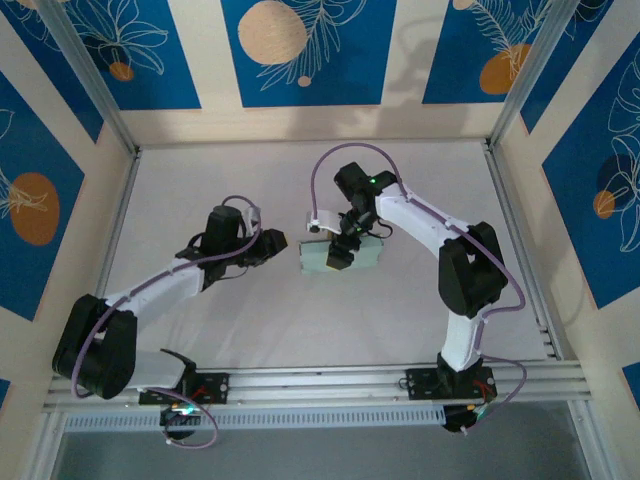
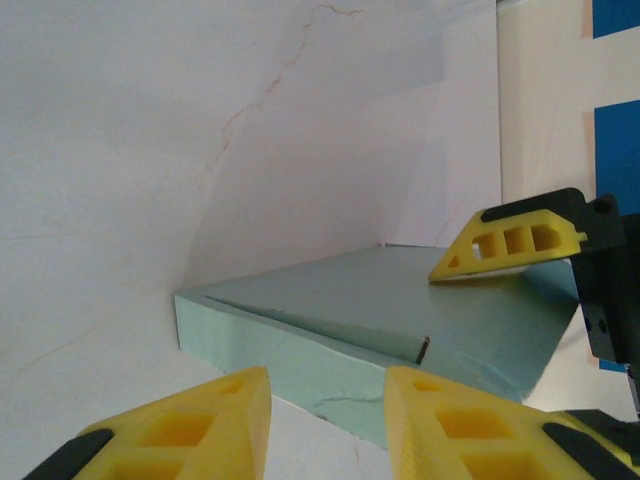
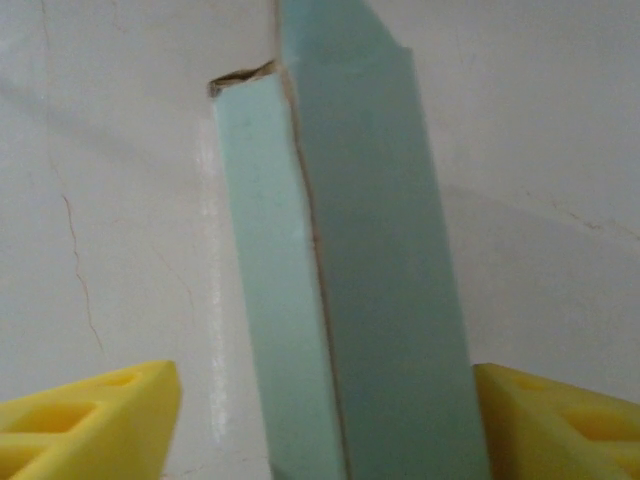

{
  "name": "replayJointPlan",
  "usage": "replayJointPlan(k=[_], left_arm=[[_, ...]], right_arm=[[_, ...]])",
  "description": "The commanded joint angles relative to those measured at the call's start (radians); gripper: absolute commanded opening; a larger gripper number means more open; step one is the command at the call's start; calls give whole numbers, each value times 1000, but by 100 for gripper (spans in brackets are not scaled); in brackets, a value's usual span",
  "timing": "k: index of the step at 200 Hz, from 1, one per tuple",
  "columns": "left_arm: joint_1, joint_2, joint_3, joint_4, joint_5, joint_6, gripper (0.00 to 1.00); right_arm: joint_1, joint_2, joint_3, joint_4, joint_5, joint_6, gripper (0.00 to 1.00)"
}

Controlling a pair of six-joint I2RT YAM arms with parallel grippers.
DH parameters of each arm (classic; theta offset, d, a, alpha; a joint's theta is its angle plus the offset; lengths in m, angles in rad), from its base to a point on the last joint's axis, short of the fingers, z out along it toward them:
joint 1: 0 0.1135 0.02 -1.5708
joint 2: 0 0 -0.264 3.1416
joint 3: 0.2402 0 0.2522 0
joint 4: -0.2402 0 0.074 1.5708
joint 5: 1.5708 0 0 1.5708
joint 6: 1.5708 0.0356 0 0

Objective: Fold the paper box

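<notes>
The paper box point(image 1: 365, 254) is a small flat rectangular box of pale grey-green card, held above the middle of the white table. My right gripper point(image 1: 340, 252) holds its left part. In the right wrist view the box point(image 3: 370, 260) runs lengthwise between the yellow fingers point(image 3: 95, 420), and the right gripper point(image 3: 325, 410) is closed on it, holding it. My left gripper point(image 1: 277, 243) sits just left of the box, apart from it. In the left wrist view the left gripper point(image 2: 325, 400) is open, facing the box's side wall point(image 2: 300, 350). The right gripper's yellow fingertip point(image 2: 510, 245) rests at the box's top face.
The white table point(image 1: 230, 180) shows fine cracks. Aluminium rails point(image 1: 520, 230) and cream walls with blue panels point(image 1: 310, 45) fence it on three sides. The arm bases point(image 1: 190, 385) are bolted to the near rail.
</notes>
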Motion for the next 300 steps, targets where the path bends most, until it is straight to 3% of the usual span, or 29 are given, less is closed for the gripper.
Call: replayJointPlan(k=[1,58,90,122,168,225,300], left_arm=[[11,19,-3,31,29,-2,35],[11,35,1,44,36,-4,35],[14,35,-1,43,35,-2,35],[20,36,7,36,36,-2,35],[36,26,64,-4,40,-36,41],[20,81,61,129,155,-188,40],[-16,38,101,75,189,-181,38]], right_arm=[[5,5,-2,-8,-16,4,69],[15,29,-2,10,8,1,61],[19,34,10,25,31,-2,46],[22,11,27,24,28,-3,39],[39,-34,21,17,39,7,37],[63,-16,18,21,82,13,37],[57,16,34,36,107,17,37]])
